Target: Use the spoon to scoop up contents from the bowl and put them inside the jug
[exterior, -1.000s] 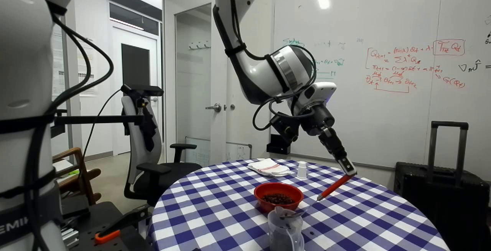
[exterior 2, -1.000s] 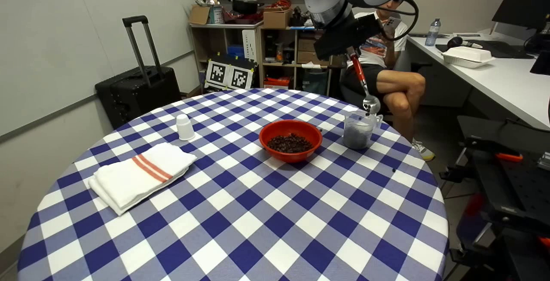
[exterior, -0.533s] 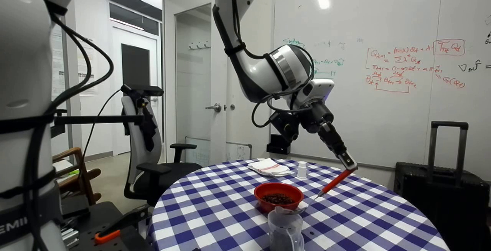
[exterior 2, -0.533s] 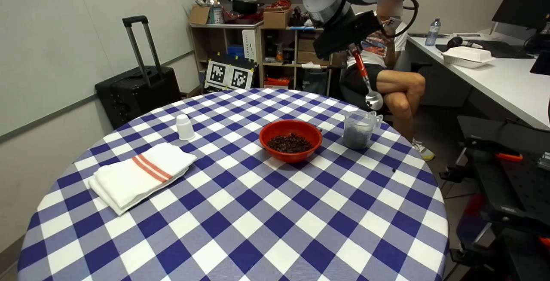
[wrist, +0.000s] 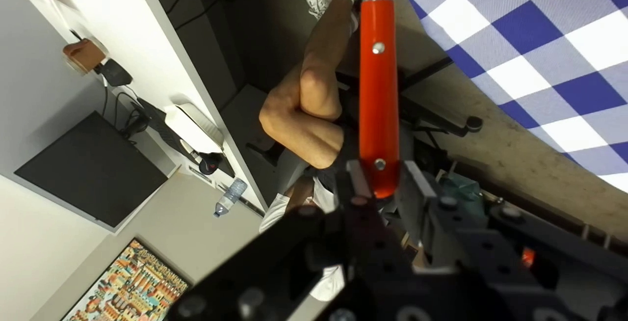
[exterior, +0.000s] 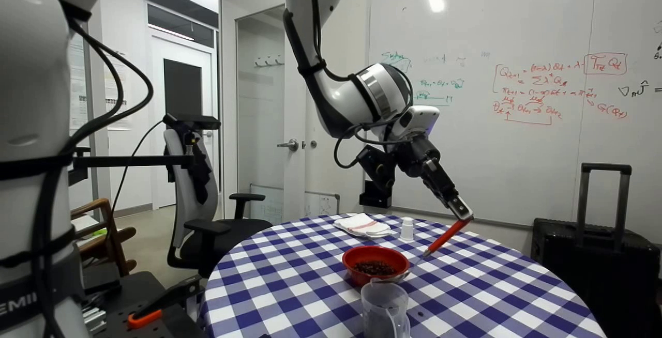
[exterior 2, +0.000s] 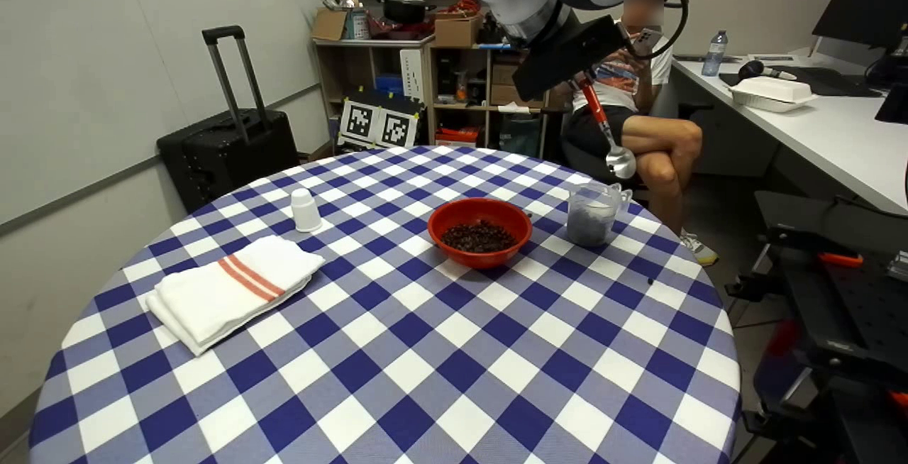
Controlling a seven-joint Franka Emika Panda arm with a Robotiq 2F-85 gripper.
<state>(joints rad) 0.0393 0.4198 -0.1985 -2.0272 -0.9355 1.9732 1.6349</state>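
Observation:
My gripper is shut on the end of the red handle of the spoon, also seen in the wrist view. The spoon slants down, its metal head in the air above the rim of the clear jug. The head looks nearly free of dark pieces. The jug also shows in an exterior view, with dark contents low inside. The red bowl holds many small dark pieces and stands beside the jug; it shows in both exterior views. Jug and bowl are out of the wrist view.
A folded white towel with red stripes and a white cup stand on the checkered round table. A loose dark piece lies on the cloth near the jug. A person sits behind the table. A black suitcase stands beyond.
The spoon head has risen from the jug's mouth and turned. Dark pieces seen at the head earlier are mostly gone. The arm has shifted slightly toward the left in both exterior views.

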